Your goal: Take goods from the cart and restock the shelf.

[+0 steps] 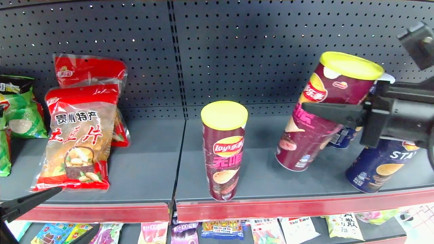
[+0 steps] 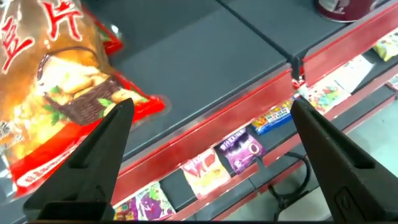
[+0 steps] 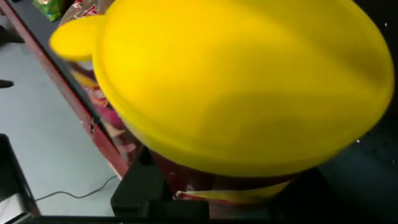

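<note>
Grey shelf (image 1: 145, 162): right gripper (image 1: 325, 108) clamps tilted maroon can (image 1: 305, 142); left gripper (image 2: 211, 104) spread.

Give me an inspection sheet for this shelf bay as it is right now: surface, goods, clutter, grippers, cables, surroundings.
Surface: grey shelf with a red front lip, bare in the middle.
Job's things: tilted maroon can, its base low over the shelf, contact unclear; upright maroon can at the front edge; blue cans at the right, beside the tilted one.
Clutter: red snack bags leaning at the left; green bags at the far left.
Grippers: right gripper shut on the tilted maroon can; left gripper open, low before the shelf lip.
Cables: thin black cable on the floor.
Surroundings: pegboard back panel; lower shelf packets below.
</note>
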Robot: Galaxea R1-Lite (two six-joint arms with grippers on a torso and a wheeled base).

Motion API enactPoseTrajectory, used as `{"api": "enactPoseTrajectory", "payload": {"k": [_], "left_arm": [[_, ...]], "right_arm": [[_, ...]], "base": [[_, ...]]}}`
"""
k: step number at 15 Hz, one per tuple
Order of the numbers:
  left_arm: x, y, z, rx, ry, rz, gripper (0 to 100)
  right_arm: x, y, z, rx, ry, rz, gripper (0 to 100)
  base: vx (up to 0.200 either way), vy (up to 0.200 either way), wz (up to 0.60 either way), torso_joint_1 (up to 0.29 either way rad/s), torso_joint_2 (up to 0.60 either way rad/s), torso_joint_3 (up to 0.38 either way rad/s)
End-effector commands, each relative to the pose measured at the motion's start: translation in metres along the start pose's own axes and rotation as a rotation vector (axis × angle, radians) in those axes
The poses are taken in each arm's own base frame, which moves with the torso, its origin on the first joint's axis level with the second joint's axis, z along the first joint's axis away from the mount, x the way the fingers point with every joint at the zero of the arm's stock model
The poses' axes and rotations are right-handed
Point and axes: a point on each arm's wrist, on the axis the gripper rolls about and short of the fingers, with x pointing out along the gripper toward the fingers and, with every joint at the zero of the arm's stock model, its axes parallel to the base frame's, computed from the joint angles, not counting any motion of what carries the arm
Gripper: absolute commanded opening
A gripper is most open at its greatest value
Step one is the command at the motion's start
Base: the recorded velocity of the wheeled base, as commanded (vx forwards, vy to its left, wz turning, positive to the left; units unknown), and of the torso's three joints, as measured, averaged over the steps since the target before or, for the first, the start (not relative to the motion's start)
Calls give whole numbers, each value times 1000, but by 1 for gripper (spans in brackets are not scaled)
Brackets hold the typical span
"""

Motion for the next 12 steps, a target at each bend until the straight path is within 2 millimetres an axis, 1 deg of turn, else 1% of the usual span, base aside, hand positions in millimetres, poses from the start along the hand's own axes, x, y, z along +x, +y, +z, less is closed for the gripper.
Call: {"api": "enactPoseTrajectory", "payload": {"k": [1, 2, 3, 4, 5, 6, 9, 12], "left_arm": [[2, 0, 5, 4, -5, -14, 100], [2, 1, 7, 5, -11, -11, 100], [4, 2, 11, 6, -15, -10, 100], [4, 2, 11, 6, -16, -9, 100], [4, 4, 15, 8, -25, -6, 100], [4, 4, 17, 9, -29, -4, 100], [4, 4, 18, 10, -32, -2, 100], [4, 5, 21, 12, -44, 1, 100]], "right_arm": [[49, -16, -4, 10, 44, 11, 0], [57, -19, -4, 8, 47, 11, 0], [73, -24, -5, 2, 55, 11, 0], [74, -25, -5, 0, 53, 11, 0], [91, -27, -3, -3, 50, 19, 0], [100, -27, -4, -2, 53, 28, 0], [126, -31, -13, -9, 76, 40, 0], [144, -26, -16, -17, 78, 71, 0]], "base": [[0, 0, 0, 0, 0, 0], [0, 0, 0, 0, 0, 0], [0, 0, 0, 0, 0, 0], [0, 0, 0, 0, 0, 0], [0, 0, 0, 0, 0, 0], [0, 0, 0, 0, 0, 0], [0, 0, 0, 0, 0, 0], [0, 0, 0, 0, 0, 0]]}}
